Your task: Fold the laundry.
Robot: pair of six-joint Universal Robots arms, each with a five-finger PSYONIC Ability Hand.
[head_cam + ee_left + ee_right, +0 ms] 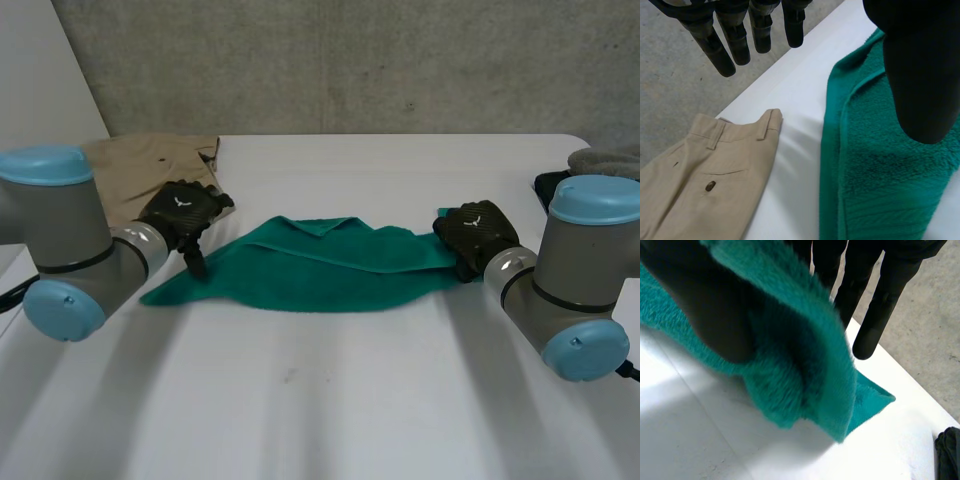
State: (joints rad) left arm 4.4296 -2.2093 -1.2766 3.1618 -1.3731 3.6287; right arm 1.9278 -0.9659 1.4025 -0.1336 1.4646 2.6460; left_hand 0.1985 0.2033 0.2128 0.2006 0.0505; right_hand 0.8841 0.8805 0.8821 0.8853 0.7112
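Observation:
A green towel [320, 265] lies spread and rumpled across the middle of the white table [350, 400], with a fold along its far edge. My left hand [182, 212] hovers at the towel's left end, open; in the left wrist view its fingers [715, 50] are straight above bare table and its thumb [920, 75] hangs over the towel [880, 190] without gripping it. My right hand [478, 232] is at the towel's right end. In the right wrist view its thumb [715, 315] and straight fingers [880, 305] pinch the towel's [805, 375] edge and hold it just off the table.
Beige trousers [150, 165] lie at the far left of the table, close to my left hand, waistband [740, 132] toward the towel. A dark garment [550, 183] and a grey one [605, 160] lie at the far right edge. A concrete wall rises behind the table.

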